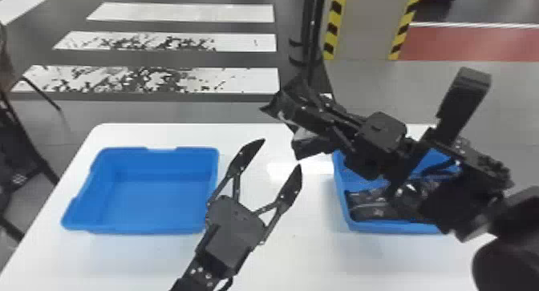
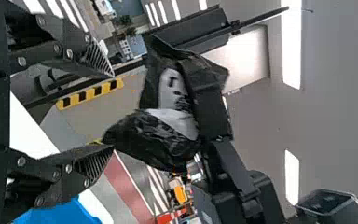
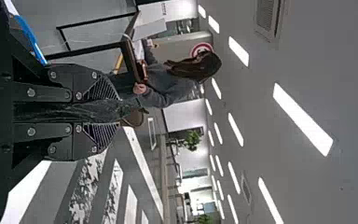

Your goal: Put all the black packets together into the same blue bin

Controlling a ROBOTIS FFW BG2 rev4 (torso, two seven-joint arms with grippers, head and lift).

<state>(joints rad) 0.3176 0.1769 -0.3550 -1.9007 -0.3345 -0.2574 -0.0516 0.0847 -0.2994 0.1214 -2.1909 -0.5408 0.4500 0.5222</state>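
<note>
I've got the black packet (image 1: 290,108) clamped between the fingers of my right gripper (image 1: 319,116), up over the far side of the white table (image 1: 304,254). Its long axis slants in the head view, running out from the fingers toward the far left, a pointed corner leading; in the right wrist view it is pinched nearly edge-on, lengthwise along the fingers and jutting past their tips. My left gripper (image 1: 282,153) is spread wide between the bins, pointing away from me. More black packets (image 1: 371,212) lie in the right-hand blue bin (image 1: 395,227), partly under my right arm — the left-hand blue bin (image 1: 156,202) sits bare.
</note>
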